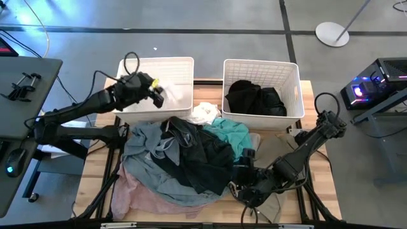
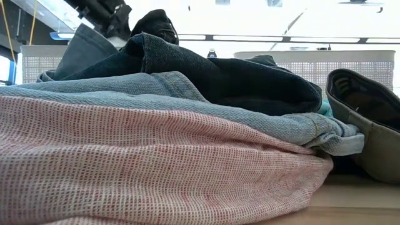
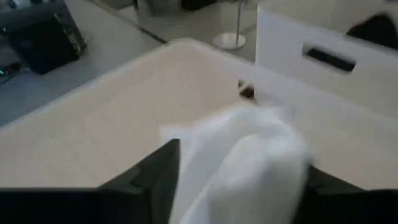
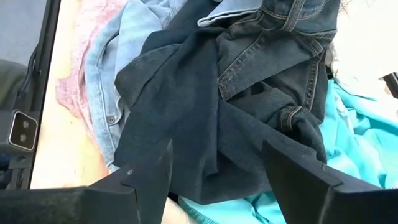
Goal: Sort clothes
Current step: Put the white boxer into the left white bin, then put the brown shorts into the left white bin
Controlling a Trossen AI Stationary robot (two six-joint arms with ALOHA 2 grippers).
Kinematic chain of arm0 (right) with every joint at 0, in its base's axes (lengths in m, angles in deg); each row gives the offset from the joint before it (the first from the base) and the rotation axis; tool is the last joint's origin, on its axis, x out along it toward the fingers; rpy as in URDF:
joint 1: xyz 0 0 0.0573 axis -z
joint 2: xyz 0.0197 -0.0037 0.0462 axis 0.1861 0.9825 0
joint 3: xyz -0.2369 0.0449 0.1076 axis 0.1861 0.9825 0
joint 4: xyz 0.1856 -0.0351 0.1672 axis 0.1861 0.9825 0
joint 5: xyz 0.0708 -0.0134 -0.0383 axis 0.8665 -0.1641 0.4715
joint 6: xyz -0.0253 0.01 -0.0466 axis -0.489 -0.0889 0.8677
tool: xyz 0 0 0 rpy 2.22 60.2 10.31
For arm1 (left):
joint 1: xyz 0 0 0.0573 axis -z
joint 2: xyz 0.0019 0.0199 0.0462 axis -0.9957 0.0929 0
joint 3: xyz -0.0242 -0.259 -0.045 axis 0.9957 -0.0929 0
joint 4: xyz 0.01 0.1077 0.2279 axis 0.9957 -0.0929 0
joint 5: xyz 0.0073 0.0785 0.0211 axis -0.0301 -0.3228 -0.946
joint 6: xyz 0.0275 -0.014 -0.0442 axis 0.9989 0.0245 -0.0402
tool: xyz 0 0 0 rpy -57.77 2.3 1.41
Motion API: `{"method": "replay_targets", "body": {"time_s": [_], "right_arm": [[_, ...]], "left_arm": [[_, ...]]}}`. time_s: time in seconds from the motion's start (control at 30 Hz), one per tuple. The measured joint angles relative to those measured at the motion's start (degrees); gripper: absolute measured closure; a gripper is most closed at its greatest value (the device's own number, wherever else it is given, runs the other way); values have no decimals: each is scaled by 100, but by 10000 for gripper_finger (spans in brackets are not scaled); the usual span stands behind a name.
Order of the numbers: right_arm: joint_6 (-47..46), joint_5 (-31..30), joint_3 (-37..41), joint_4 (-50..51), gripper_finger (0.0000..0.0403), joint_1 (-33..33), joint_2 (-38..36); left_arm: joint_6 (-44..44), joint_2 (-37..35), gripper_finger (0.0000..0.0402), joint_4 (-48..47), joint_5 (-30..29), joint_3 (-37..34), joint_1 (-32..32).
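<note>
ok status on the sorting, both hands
Left hand over left basket, white garment between its fingers. Right hand open, well above the clothes pile. Black garment in right basket.

Left arm reaches in from the table's left edge toward the far left corner, forearm raised, wrist bent. Left hand (image 1: 154,91) hangs high near the far edge; fingers (image 3: 155,180) spread apart.

Right arm folds back from the right edge, elbow up, forearm angled down toward the near edge. Right hand (image 1: 243,170) hovers well above the table, near mid-table; fingers (image 4: 149,174) wide apart, nothing between them.
</note>
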Motion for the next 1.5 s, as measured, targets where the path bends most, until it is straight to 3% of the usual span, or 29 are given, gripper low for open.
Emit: {"method": "replay_targets", "body": {"time_s": [0.1, 0.23, 0.5, 0.7, 0.77, 0.87, 0.97, 1.03, 1.23, 1.33, 1.5], "right_arm": [[-3, 0, 0, 5, 167, 0, 0], [-1, 0, 0, 15, 167, 0, 0], [25, -22, 2, 9, 167, 14, 0], [236, 333, 2, -4, 167, 178, 0], [228, 510, 4, -2, 167, 275, 0], [135, 527, 4, -4, 167, 387, 0], [103, 526, 4, -2, 167, 475, 0], [123, 530, 4, -2, 167, 511, 0], [346, 563, 4, -2, 167, 480, 0], [-58, 768, 4, 25, 167, 425, 0], [-1087, 1258, 4, 548, 167, 189, 67]], "left_arm": [[37, 0, 164, -193, 255, 410, 8], [138, -3, 158, -467, 678, 993, 284], [-71, 21, 196, -1400, 284, 1354, 1545], [-127, 127, 223, -2150, 454, 1906, 1820], [213, 158, 229, -2286, -13, 2133, 1792], [623, 153, 233, -2228, -1162, 2310, 1659], [905, 168, 223, -2223, -1595, 2370, 1307], [882, 183, 209, -2262, -1430, 2368, 1006], [580, 289, 166, -2588, -215, 2353, 489], [105, 305, 166, -3057, 195, 2351, 641], [-659, 304, 186, -3610, 86, 2346, 1543]]}}
